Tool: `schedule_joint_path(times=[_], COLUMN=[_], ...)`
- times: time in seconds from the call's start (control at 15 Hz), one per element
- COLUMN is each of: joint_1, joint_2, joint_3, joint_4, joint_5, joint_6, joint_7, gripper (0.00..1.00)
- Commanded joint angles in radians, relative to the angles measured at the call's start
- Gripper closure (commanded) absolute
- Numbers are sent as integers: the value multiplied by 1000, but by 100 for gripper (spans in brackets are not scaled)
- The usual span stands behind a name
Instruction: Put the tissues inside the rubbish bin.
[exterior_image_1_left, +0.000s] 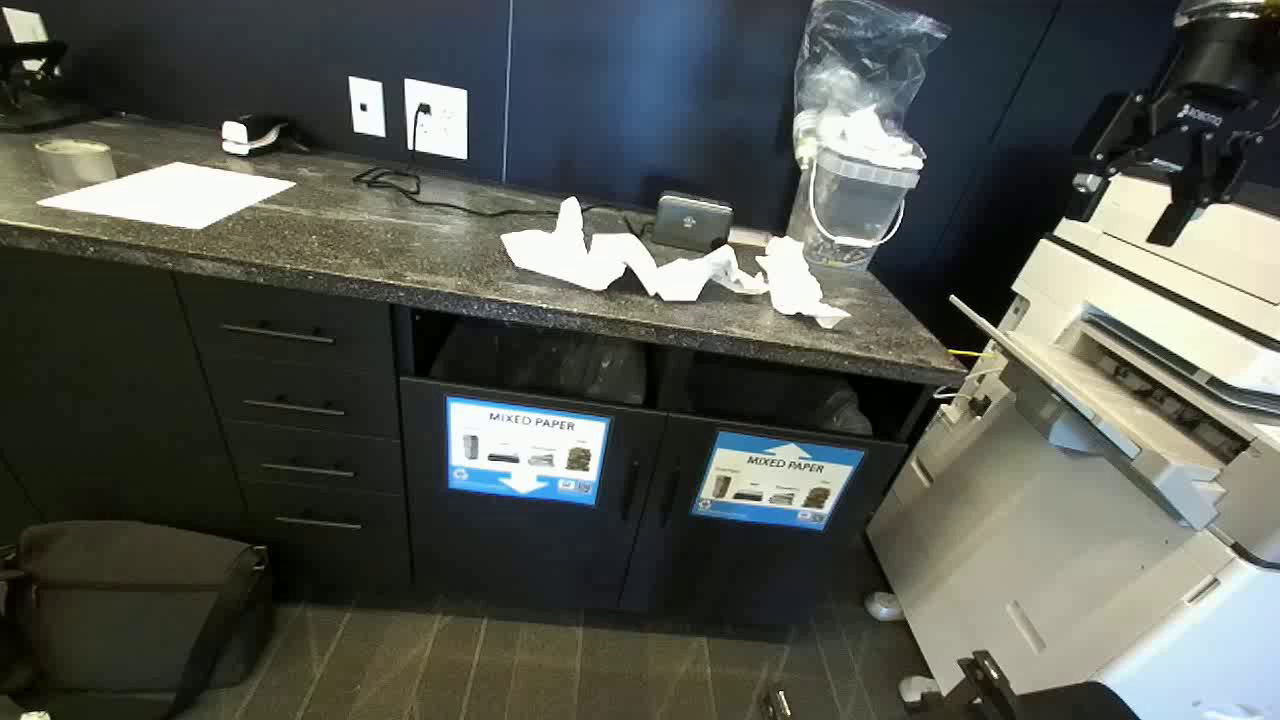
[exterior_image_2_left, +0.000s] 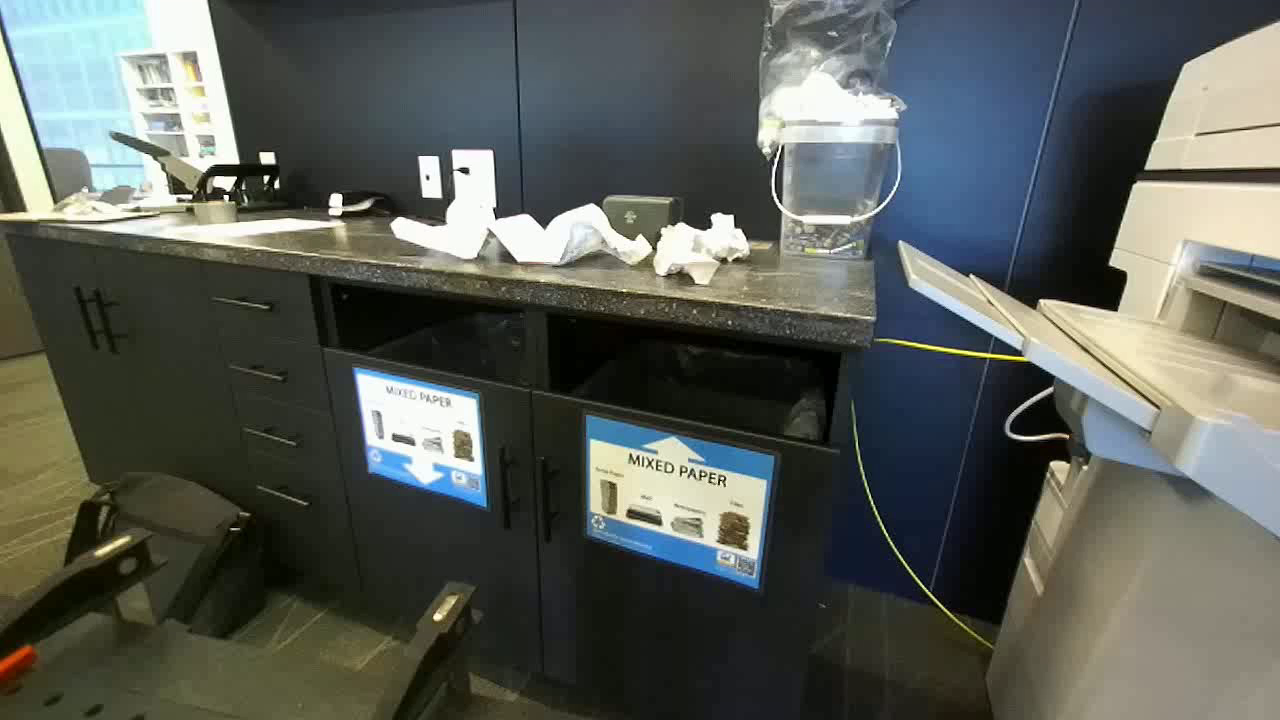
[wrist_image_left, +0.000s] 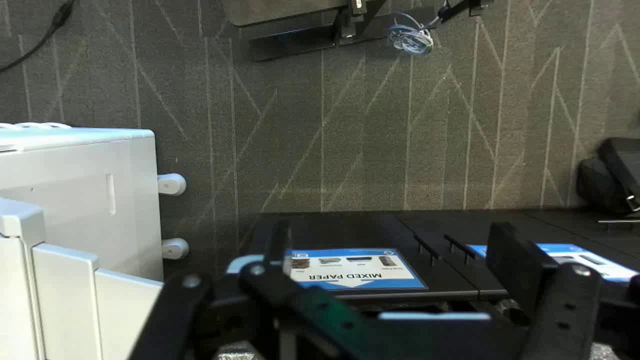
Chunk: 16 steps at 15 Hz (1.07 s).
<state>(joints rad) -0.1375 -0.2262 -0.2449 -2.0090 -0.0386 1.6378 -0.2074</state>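
The counter (exterior_image_1_left: 420, 245) carries crumpled tissues (exterior_image_1_left: 684, 280) and 1 bucket (exterior_image_1_left: 858, 198).

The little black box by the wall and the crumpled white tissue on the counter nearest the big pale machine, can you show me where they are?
Little black box (exterior_image_2_left: 637, 214): in an exterior view, on its front face.
Crumpled white tissue (exterior_image_1_left: 795, 282): in an exterior view, on the middle of its bunched body.

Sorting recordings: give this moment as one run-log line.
black two-finger gripper: open, empty | crumpled white tissues: on dark speckled countertop | black MIXED PAPER bin cabinet: underneath
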Motion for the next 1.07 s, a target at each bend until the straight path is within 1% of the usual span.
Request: schedule_joint_path(times=[0.0, 0.27, 0.53, 0.8, 1.0], joint_1=[-12, -12, 0, 8, 14], joint_2=[2, 8, 70, 181, 299], joint_3=[11, 11, 25, 48, 73], joint_4=[5, 16, 51, 115, 199], joint_5=[2, 2, -17, -12, -5], joint_6=[-2, 6, 106, 220, 281], joint_7=[-3, 3, -37, -82, -154], gripper=[0, 0, 0, 0, 0])
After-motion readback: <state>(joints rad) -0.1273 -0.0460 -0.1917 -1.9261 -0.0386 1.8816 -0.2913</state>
